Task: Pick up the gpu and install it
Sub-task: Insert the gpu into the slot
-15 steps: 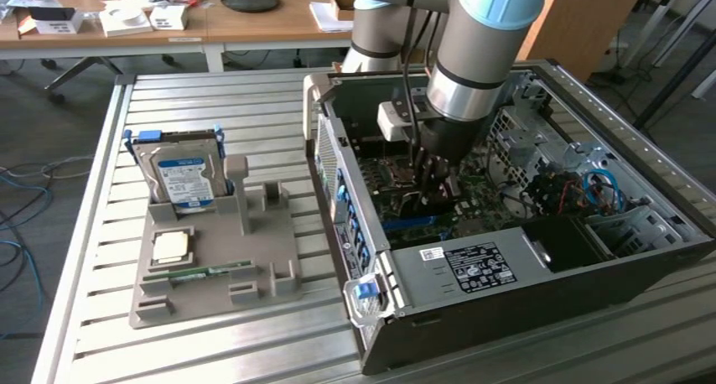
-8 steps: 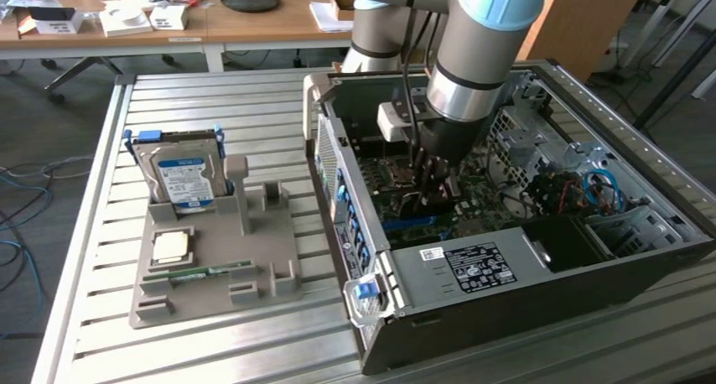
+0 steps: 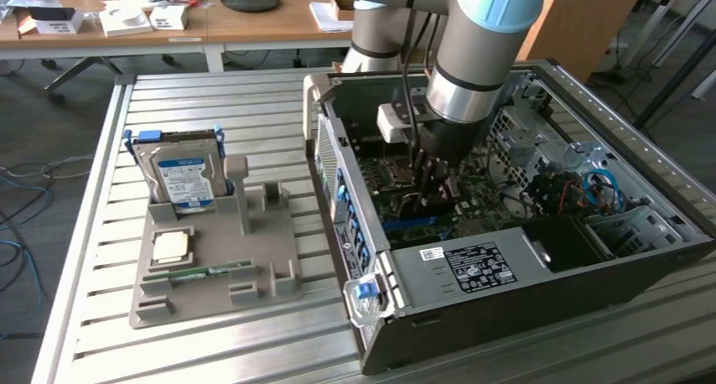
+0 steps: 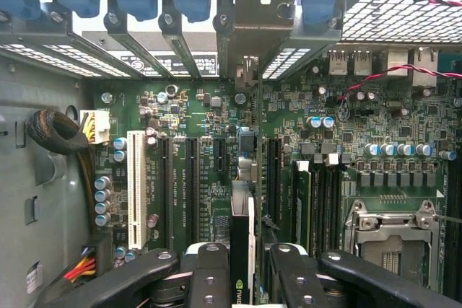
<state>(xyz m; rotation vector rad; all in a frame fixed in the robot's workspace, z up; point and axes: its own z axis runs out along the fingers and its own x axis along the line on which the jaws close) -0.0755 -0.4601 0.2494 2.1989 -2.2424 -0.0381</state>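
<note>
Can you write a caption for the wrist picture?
Gripper holds the gpu edge-on at the green motherboard's slots.

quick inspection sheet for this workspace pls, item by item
surface: slatted metal table
job's things: gpu held edge-on above the motherboard slots, inside the open computer case
clutter: gray holder with hard drive, chip, memory stick
grippers: gripper closed on the gpu
cables: blue cables in the case; braided bundle beside the board
surroundings: wooden desks with boxes; floor cables
</note>
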